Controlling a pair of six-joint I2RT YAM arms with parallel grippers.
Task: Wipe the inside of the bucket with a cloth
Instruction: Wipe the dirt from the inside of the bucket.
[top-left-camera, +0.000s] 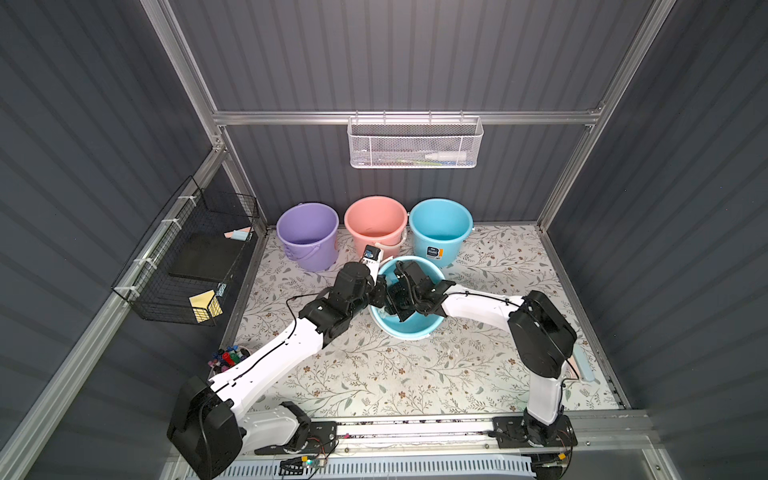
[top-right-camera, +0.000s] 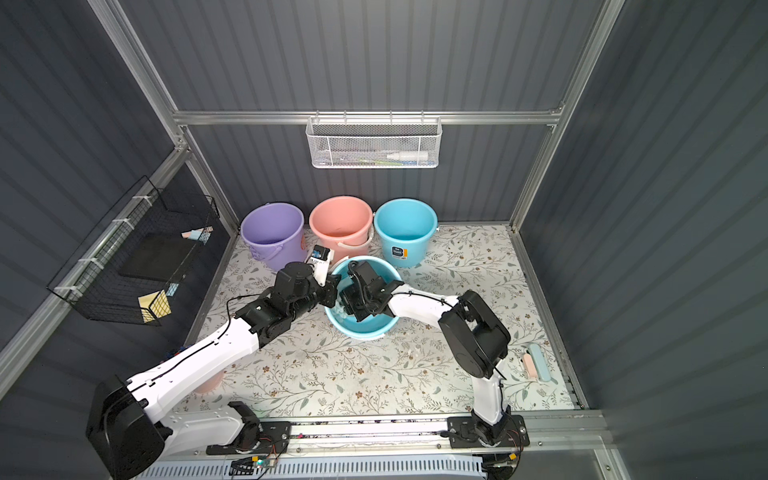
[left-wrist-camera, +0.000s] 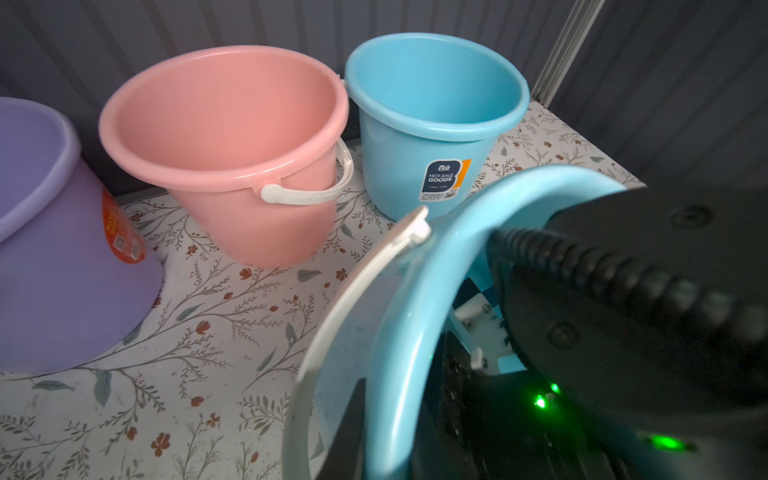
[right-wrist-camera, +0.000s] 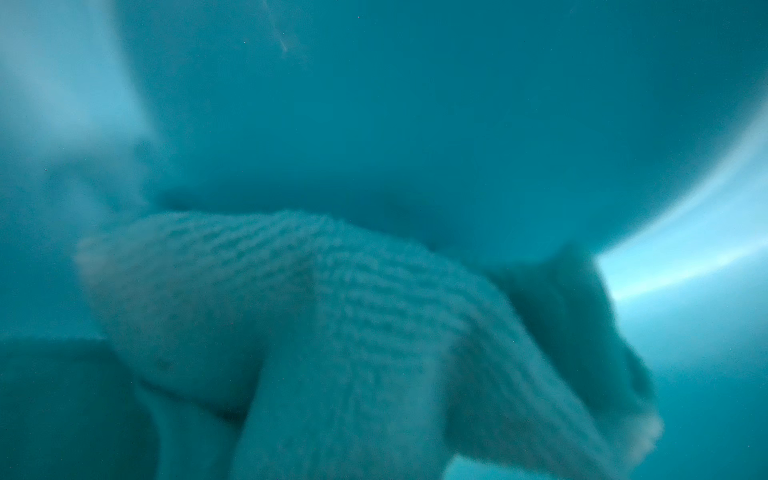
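walls (top-left-camera: 415, 54): dark grey ribbed | frame (top-left-camera: 291, 117): aluminium | floor (top-left-camera: 374, 374): floral mat | white mesh basket (top-left-camera: 415, 143): back rail

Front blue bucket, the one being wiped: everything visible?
The front blue bucket is glossy light-blue plastic with a rolled rim and a white handle hanging outside. It sits on the floral mat near the pink bucket. The left gripper clamps its rim; the right gripper is inside, holding a cloth against the wall.

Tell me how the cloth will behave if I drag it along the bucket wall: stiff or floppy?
Probably floppy: the cloth is bunched in soft, rounded folds. Its ribbed, fluffy weave may grip rather than slide on the smooth bucket wall.
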